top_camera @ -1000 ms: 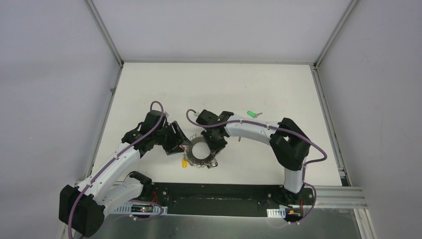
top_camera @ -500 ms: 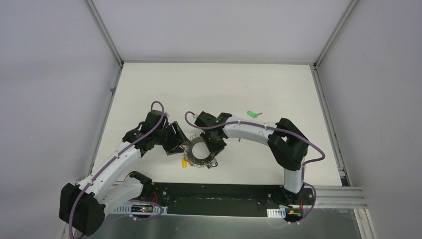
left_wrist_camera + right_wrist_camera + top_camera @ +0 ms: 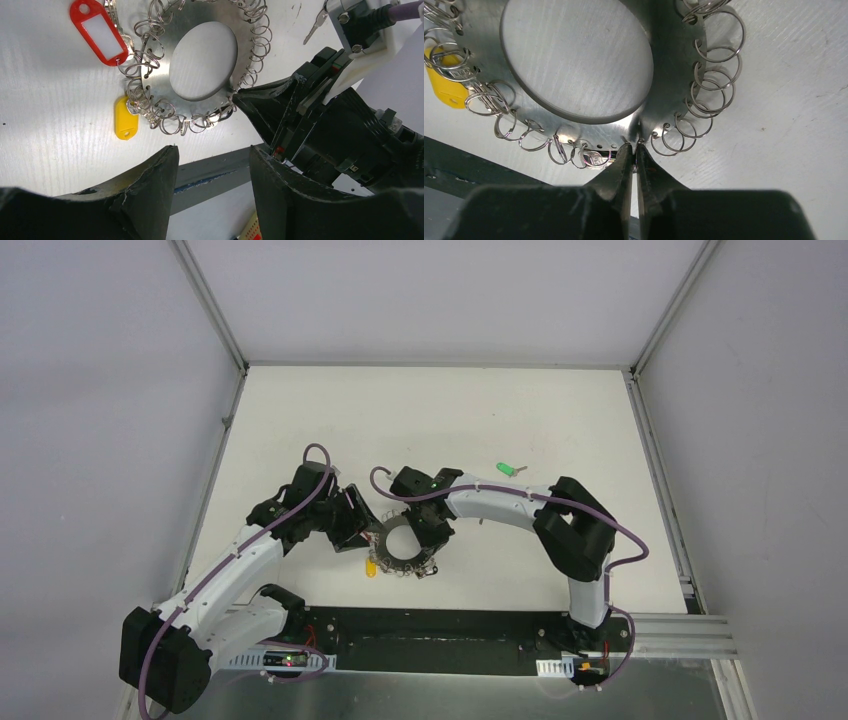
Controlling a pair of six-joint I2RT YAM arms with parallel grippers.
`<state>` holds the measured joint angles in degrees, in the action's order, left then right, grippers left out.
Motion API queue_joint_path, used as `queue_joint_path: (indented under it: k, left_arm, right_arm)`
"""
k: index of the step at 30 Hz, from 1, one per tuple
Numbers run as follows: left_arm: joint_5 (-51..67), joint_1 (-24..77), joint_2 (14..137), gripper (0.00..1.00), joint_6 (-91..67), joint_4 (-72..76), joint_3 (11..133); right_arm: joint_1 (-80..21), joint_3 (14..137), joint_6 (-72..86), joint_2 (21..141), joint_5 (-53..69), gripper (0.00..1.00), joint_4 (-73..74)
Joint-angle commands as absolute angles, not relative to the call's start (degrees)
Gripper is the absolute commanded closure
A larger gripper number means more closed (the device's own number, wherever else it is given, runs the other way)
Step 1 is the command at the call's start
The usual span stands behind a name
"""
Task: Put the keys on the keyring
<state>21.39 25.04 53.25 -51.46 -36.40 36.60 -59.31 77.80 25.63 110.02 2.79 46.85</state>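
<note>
The keyring (image 3: 157,75) (image 3: 392,562) is a flat grey disc with a wide hole and wire loops along its edge, and it lies on the white table between both arms. My right gripper (image 3: 634,147) is pinched on a loop at the ring's near-right edge (image 3: 674,65), its fingers almost touching. My left gripper (image 3: 212,150) hovers open just left of the ring with nothing between its fingers. A green-tagged key (image 3: 507,469) lies alone on the table behind the right arm. A small silver key (image 3: 316,22) lies beside the right wrist.
A red tag (image 3: 100,32) and a yellow tag (image 3: 125,117) hang from loops on the ring's left side. A silver key head (image 3: 594,160) sits among the loops beside my right fingers. The dark base rail (image 3: 440,625) runs along the near table edge.
The right gripper's fingers have closed together at the ring's edge, and its arm has shifted slightly left. The left arm and the ring have not moved.
</note>
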Motion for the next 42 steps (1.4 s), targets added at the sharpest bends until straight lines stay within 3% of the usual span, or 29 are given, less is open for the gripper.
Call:
queue_joint_path:
  k: [1, 3, 11, 21, 29, 34, 42]
  left_arm:
    - [21.27, 24.69, 52.98, 0.44, -50.29, -35.38, 37.36]
    - [21.29, 24.7, 52.86, 0.44, -49.72, -35.6, 37.88]
    - [19.39, 24.7, 49.73, 0.44, -45.65, -37.52, 41.54]
    - [14.74, 24.69, 46.24, 0.44, -34.96, -41.52, 50.41]
    - [18.99, 24.7, 48.12, 0.44, -25.42, -40.76, 56.87]
    - [28.93, 24.7, 47.4, 0.38, -19.54, -31.77, 55.06]
    - [44.27, 24.7, 42.64, 0.38, -15.71, -7.67, 46.05]
  right_arm:
    - [-59.78, 79.61, 26.02, 110.01, 1.72, 0.95, 47.51]
    - [-59.74, 79.84, 25.78, 109.91, 1.48, 1.0, 47.96]
    - [-59.4, 80.55, 22.19, 104.84, 1.09, 1.0, 48.1]
    - [-54.01, 77.91, 17.04, 92.89, 15.48, 1.0, 40.64]
    - [-52.12, 74.14, 11.32, 81.77, 19.59, 1.0, 32.85]
    - [-51.69, 70.82, 5.99, 76.45, 21.87, 1.0, 28.64]
    - [-51.6, 62.35, -3.35, 67.53, 23.86, 1.0, 20.84]
